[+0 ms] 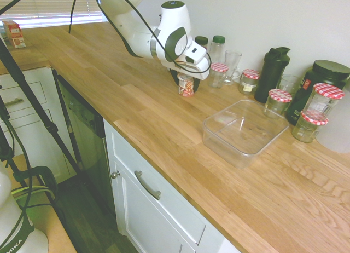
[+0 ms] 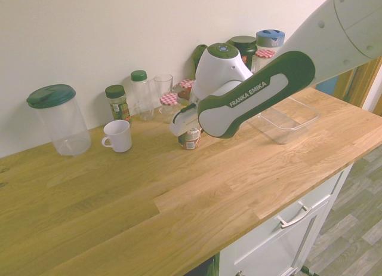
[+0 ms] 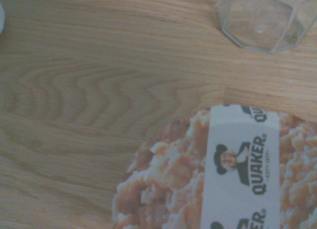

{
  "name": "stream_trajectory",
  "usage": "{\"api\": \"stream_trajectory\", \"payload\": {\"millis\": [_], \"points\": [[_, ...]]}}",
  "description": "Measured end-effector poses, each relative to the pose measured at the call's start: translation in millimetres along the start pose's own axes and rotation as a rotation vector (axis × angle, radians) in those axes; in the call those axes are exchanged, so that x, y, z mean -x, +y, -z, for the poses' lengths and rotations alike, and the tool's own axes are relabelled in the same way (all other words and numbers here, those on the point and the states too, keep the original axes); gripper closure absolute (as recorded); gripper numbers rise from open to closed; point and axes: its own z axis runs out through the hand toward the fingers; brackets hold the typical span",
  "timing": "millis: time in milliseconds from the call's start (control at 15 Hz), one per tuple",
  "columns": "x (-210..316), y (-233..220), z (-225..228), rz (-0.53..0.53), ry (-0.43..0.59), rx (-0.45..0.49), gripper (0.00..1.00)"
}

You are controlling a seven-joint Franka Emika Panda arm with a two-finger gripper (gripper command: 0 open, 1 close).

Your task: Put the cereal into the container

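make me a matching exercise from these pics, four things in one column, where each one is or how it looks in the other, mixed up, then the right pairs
1. Quaker cereal cup
2. clear square tub
3. white mug
4. dark shaker bottle

A. empty, its top open
B. near the green-lidded pitcher
C. upright, behind a jar with a red-checked lid
D. on the counter, at the tool

Pairs: 1-D, 2-A, 3-B, 4-C
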Motion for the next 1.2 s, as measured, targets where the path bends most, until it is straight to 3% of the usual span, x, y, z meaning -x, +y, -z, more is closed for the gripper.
{"api": "stream_trajectory", "payload": {"millis": [933,1200], "points": [[-2,-1,3,-0.012,-0.014,-0.039,1.00],[-5,14,31,-0.035,0.011,-0.062,1.00]]}}
